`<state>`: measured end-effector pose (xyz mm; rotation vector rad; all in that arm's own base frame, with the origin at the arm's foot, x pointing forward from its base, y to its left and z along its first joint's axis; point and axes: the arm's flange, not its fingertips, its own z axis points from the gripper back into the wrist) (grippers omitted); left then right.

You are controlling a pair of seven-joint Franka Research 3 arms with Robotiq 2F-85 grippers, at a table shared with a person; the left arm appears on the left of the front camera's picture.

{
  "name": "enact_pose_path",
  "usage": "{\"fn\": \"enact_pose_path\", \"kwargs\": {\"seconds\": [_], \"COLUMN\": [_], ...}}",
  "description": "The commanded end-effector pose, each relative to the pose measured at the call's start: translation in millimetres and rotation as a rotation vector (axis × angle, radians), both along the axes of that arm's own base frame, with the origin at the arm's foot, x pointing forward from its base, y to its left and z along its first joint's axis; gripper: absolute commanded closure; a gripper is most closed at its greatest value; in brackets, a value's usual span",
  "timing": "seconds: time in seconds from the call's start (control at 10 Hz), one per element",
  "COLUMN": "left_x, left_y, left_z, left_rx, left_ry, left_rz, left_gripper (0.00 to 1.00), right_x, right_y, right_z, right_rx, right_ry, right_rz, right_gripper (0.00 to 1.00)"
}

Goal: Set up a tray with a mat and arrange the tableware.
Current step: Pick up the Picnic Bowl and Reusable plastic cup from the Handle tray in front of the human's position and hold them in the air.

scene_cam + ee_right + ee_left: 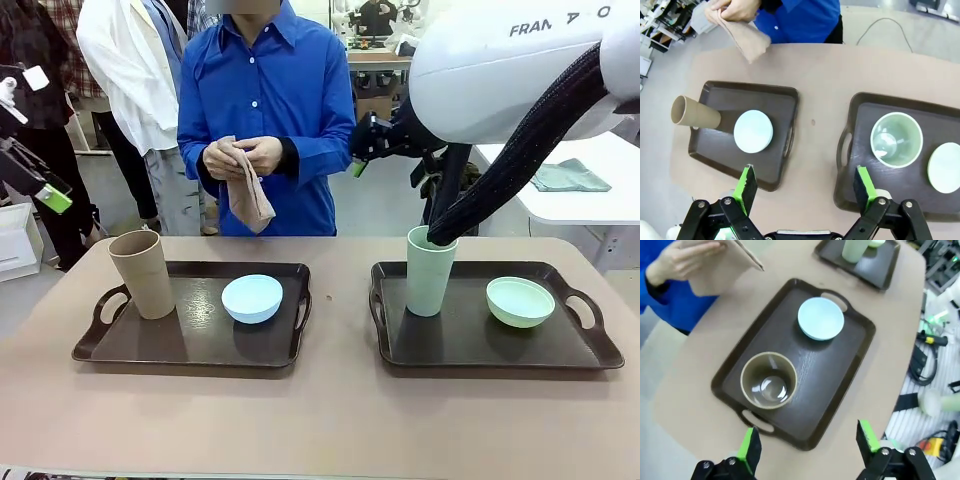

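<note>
Left fingers (749, 442) and right fingers (746, 185) hang wide, empty, high above the table (820, 75).

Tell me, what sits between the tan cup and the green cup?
The blue bowl, sharing a tray with the tan cup; then bare table and the second tray holding the green cup. The front view shows it.

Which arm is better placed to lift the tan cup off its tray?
Left: the left gripper hangs open above the tray holding the tan cup; the right gripper, also open, hovers over the gap between trays.
</note>
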<state>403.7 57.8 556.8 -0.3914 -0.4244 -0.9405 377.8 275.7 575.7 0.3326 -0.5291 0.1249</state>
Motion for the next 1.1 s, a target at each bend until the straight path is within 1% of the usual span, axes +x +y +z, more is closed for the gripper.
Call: {"fn": "enact_pose_path", "kwargs": {"seconds": [0.0, 0.1, 0.2, 0.3, 0.4, 0.5, 0.6, 0.8, 0.9, 1.0], "left_x": [-3.1, -3.1, -1.6, 13.7, 19.9, 21.6, 31.0, 51.7, 61.2, 74.2], "left_y": [2.6, 2.6, 2.5, 17.3, 38.1, 44.0, 50.3, 53.8, 51.7, 49.4], "left_z": [2.4, 2.4, 0.5, -4.4, -5.2, -11.0, -20.5, -43.4, -56.2, -66.8], "left_rx": [0.011, 0.011, 0.003, 0.021, 0.058, 0.103, 0.096, 0.029, -0.012, -0.047], "left_ry": [-0.003, -0.003, 0.002, -0.028, -0.076, -0.135, -0.187, -0.258, -0.275, -0.268], "left_rz": [-0.023, -0.023, 0.001, -0.111, -0.24, -0.366, -0.463, -0.592, -0.61, -0.606], "left_gripper": [0.0, 0.0, 0.0, 0.0, 0.0, 0.0, 0.0, 0.0, 0.0, 0.0], "right_x": [1.6, 0.0, 8.8, 16.2, 23.3, 27.3, 34.9, 55.0, 67.0, 81.9], "right_y": [0.6, 0.0, 4.5, 14.5, 29.7, 43.7, 60.1, 92.8, 105.6, 117.4], "right_z": [0.0, 0.0, -13.5, -21.9, -27.9, -34.0, -41.0, -63.9, -78.4, -93.1], "right_rx": [-0.009, 0.0, -0.039, -0.06, -0.07, -0.078, -0.086, -0.085, -0.068, -0.056], "right_ry": [0.009, 0.0, 0.027, 0.06, 0.099, 0.124, 0.146, 0.201, 0.233, 0.271], "right_rz": [-0.008, 0.0, -0.014, -0.041, -0.052, -0.053, -0.045, -0.042, -0.052, -0.062], "right_gripper": [0.0, 0.0, 0.0, 0.0, 0.0, 0.0, 0.0, 0.0, 0.0, 0.0]}}
